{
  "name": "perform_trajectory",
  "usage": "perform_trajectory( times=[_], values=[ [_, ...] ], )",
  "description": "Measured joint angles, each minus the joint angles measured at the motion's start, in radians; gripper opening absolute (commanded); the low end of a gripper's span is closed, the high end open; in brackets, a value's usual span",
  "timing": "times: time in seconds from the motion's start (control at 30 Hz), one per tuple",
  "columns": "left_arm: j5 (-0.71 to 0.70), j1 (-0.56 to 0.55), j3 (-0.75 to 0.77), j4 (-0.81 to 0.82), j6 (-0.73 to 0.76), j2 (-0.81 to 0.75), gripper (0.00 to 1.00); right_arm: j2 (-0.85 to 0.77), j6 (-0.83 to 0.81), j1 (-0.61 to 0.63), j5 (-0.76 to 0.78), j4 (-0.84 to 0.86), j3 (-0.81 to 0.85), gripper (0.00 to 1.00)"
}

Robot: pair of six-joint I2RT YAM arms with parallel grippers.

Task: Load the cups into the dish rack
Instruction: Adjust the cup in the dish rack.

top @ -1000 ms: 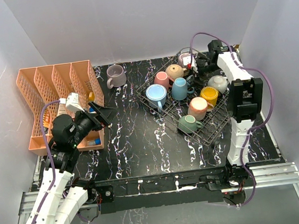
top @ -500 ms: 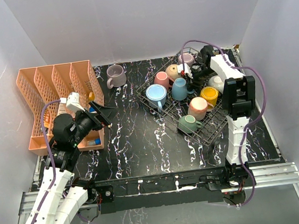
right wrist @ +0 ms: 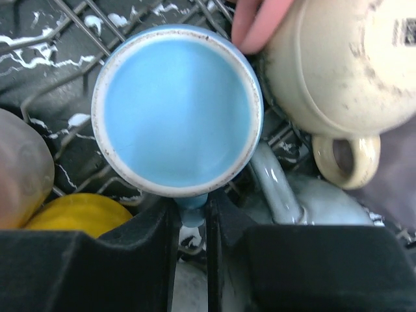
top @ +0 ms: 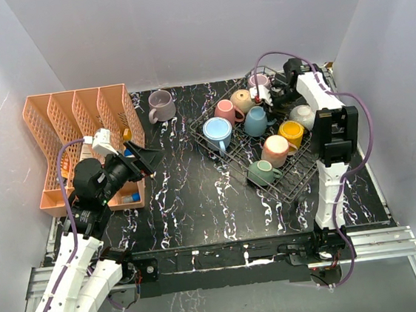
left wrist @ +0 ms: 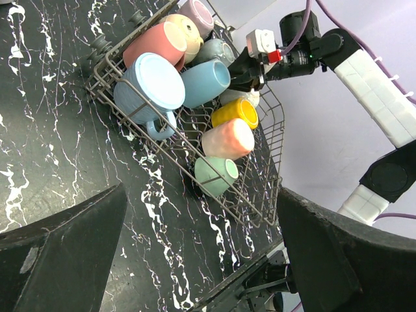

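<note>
Marbled table (top: 190,195): within dish rack (top: 294,180) walls, right jaws clamp blue cup (right wrist: 175,107) handle; left jaws apart.

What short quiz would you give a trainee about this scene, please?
1. True or false: the left claw is holding a cup.
2. Multiple choice: which cup does the right claw grip by its handle? A yellow, B blue, C green.
3. Short answer: which cup stands on the table, outside the dish rack?

Key:
1. False; it is open and empty.
2. B, the blue cup, which lies inside the rack.
3. The mauve cup, at the far side of the table.
</note>
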Motion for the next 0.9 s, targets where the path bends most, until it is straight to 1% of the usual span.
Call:
perform_trajectory(
  times=[0.17,0.33,0.37,0.4,0.5,0.73,0.77,0.9],
  values=[
    [0.0,0.0,0.0,0.001,0.0,0.002,0.96,0.0,-0.003,-0.039,0.0,-0.013,0.018,0.09],
    [0.0,0.0,0.0,0.001,-0.001,0.007,0.96,0.002,0.002,-0.048,0.012,-0.01,0.026,0.14],
    [0.0,0.0,0.0,0.001,0.0,0.007,0.96,0.006,0.01,-0.047,0.016,-0.01,0.033,0.2],
    [0.0,0.0,0.0,0.0,0.0,0.007,0.96,0.009,0.015,-0.047,0.02,-0.008,0.037,0.24],
    [0.0,0.0,0.0,0.0,-0.001,0.007,0.96,0.015,0.045,-0.045,0.03,0.011,0.039,0.32],
    [0.002,0.0,0.0,0.01,-0.005,0.026,0.96,0.015,0.072,-0.048,0.027,0.042,0.037,0.33],
    [0.003,0.0,0.001,0.012,-0.006,0.031,0.96,0.015,0.077,-0.048,0.026,0.044,0.037,0.36],
    [0.005,0.0,0.005,0.012,-0.005,0.047,0.96,0.015,0.09,-0.048,0.017,0.039,0.037,0.52]
  ],
)
